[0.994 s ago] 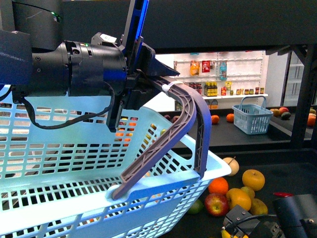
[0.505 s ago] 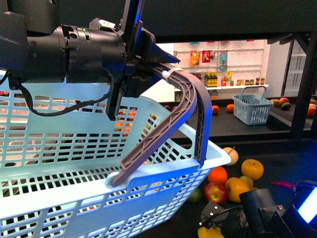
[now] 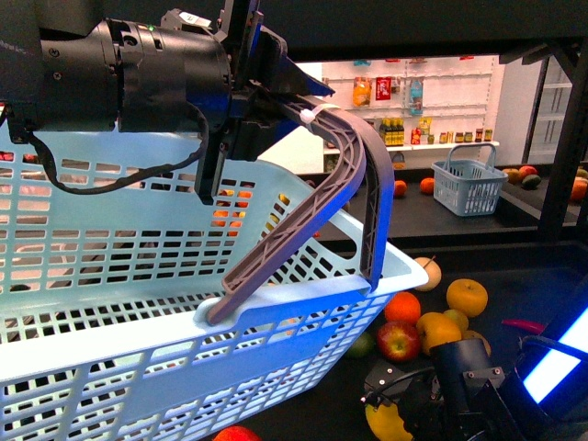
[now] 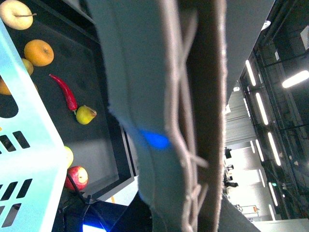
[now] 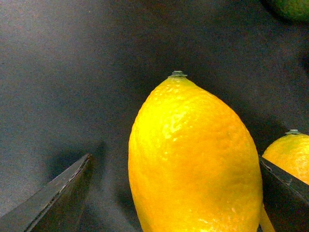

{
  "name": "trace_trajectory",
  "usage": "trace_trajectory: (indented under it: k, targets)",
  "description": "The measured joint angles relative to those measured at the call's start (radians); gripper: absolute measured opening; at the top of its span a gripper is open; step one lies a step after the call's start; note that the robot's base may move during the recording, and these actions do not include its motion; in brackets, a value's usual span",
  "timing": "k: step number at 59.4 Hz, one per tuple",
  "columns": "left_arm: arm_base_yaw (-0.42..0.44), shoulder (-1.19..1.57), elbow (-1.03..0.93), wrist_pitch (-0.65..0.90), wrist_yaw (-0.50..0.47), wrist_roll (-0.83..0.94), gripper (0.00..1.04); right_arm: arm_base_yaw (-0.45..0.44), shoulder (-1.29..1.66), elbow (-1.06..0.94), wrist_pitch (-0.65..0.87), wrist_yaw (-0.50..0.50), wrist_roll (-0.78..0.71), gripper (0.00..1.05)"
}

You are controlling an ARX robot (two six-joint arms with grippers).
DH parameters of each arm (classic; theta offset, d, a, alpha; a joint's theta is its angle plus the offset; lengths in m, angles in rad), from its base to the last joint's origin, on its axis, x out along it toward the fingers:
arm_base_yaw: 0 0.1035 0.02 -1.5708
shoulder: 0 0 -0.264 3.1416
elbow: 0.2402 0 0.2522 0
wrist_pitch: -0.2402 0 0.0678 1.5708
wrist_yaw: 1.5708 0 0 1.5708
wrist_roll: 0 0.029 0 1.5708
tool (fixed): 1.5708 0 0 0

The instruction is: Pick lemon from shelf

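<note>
**Lemon [image 5: 193, 159] bracketed, jaws not yet closed**

The right gripper [image 5: 175, 158] stands spread wide, with one of its dark fingers [image 5: 58, 198] on each side of the fruit. One finger shows bare black deck between itself and the peel. The other sits right at the peel's edge (whether it actually touches, I cannot tell). Nothing is gripped yet.

In the front view the right arm has pushed up and leftward from the lower right corner over the last second, and the yellow fruit under it shows more fully now. I judge the reach finished and the squeeze the next step.

The lemon lies with its long axis running along the gap between the fingers. Its green stem nub points away from the wrist camera, out past the fingertips, so the jaws would close across the narrow waist. A second yellow fruit [image 5: 289, 154] sits just beside it and could get nudged.

In the front view the lemon rests on the shelf [image 3: 562, 156], on the black deck at the lower right of the frame. The left gripper [image 3: 276, 101] at upper left is clamped on the handle [image 3: 358, 175] of the pale blue basket [image 3: 138, 276], which has risen in frame.
</note>
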Motion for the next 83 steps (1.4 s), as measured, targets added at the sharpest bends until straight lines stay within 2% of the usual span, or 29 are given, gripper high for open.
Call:
trace_trajectory:
  k: [5, 14, 20, 33, 42, 58, 69, 83]
  targets:
    - [0.0, 0.0, 0.0, 0.0, 0.0, 0.0, 0.09, 0.0, 0.005, 0.004, 0.01, 0.005, 0.001, 0.95]
    - [0.0, 0.0, 0.0, 0.0, 0.0, 0.0, 0.09, -0.002, 0.005, 0.0, 0.018, 0.012, 0.003, 0.73]
    - [0.0, 0.0, 0.0, 0.0, 0.0, 0.0, 0.09, -0.007, -0.011, -0.029, 0.04, 0.026, 0.01, 0.65]
    - [0.0, 0.0, 0.0, 0.0, 0.0, 0.0, 0.09, -0.034, -0.132, -0.177, 0.121, 0.034, 0.054, 0.63]
    - [0.0, 0.0, 0.0, 0.0, 0.0, 0.0, 0.09, -0.089, -0.33, -0.318, 0.171, 0.042, 0.1, 0.63]
    - [0.0, 0.0, 0.0, 0.0, 0.0, 0.0, 0.09, -0.167, -0.678, -0.462, 0.118, -0.002, 0.259, 0.63]
    - [0.0, 0.0, 0.0, 0.0, 0.0, 0.0, 0.09, -0.153, -0.883, -0.47, 0.023, -0.068, 0.419, 0.63]
    - [0.0, 0.0, 0.0, 0.0, 0.0, 0.0, 0.09, -0.071, -1.011, -0.463, -0.044, -0.113, 0.619, 0.63]
